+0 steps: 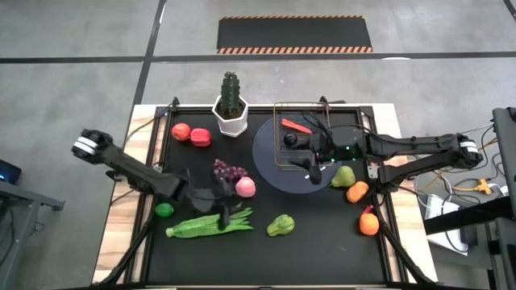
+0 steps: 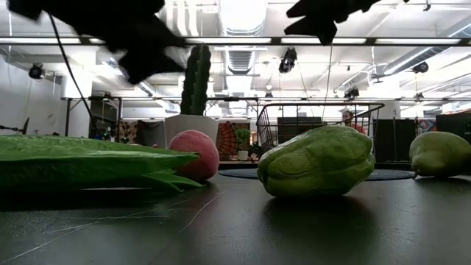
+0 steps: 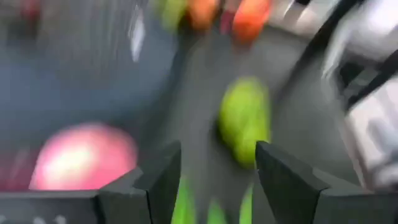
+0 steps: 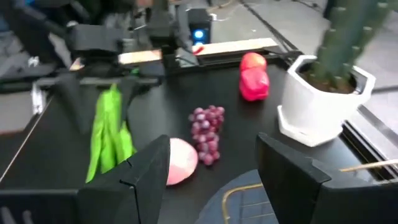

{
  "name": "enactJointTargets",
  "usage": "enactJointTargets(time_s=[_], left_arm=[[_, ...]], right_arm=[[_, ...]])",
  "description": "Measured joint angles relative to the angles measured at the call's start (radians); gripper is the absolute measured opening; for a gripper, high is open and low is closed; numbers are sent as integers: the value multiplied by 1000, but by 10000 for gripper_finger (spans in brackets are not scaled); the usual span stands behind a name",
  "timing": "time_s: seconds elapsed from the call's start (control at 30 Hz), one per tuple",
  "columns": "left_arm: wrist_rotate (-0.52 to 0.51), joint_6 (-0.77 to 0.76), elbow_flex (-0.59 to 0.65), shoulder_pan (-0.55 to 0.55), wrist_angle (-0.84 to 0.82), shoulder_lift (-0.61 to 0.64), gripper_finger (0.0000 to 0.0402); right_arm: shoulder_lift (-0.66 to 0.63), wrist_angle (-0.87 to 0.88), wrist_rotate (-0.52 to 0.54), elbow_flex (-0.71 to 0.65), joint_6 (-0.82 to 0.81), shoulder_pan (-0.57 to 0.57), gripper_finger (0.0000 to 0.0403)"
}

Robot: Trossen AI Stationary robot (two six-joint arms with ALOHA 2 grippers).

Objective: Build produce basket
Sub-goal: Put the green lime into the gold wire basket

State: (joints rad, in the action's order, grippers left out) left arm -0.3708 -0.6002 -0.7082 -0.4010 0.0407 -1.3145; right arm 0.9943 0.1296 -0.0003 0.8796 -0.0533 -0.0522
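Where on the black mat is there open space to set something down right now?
The near right corner, below the green pear and left of the orange, is bare. So is the near left strip under the green beans. The middle is crowded: grapes, peach, left gripper, grey plate.

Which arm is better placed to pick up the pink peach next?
Left. Its open gripper hangs just beside the peach; the right gripper, also open, is at the basket, farther off.
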Motion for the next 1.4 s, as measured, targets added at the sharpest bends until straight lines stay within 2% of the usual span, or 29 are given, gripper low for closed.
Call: enactJointTargets(time_s=[0.07, 0.2, 0.33, 0.4, 0.47, 0.63, 0.73, 0.8, 0.93, 1.13, 1.4], left_arm=[[51, -116, -82, -8, -366, 49, 189], [196, -127, -219, -28, -897, 104, 189], [326, -112, -245, -34, -1214, 135, 189], [415, -101, -224, -46, -1304, 146, 189], [470, -86, -197, -63, -1319, 154, 189], [475, -43, -128, -92, -1282, 153, 189], [532, -49, -81, -110, -1287, 138, 189], [571, -66, -53, -133, -1288, 124, 189], [581, -194, -16, -158, -1290, 100, 189], [587, -194, -11, -178, -1280, 90, 191], [574, -180, -2, -208, -1259, 81, 247]], right_arm=[[2, 2, 0, -4, 21, 18, 219], [11, -15, 0, -13, 38, 31, 219], [25, -15, 1, -18, 28, 36, 219], [35, -15, 1, -23, 28, 40, 219], [48, -15, 0, -23, 29, 41, 219], [66, -15, -1, -23, 26, 39, 219], [70, -14, -1, -23, 19, 39, 219], [70, -14, -1, -23, 19, 39, 219], [68, -15, -1, -23, 20, 39, 219], [68, -15, -1, -23, 20, 39, 219], [68, -15, -4, -23, 20, 39, 219]])
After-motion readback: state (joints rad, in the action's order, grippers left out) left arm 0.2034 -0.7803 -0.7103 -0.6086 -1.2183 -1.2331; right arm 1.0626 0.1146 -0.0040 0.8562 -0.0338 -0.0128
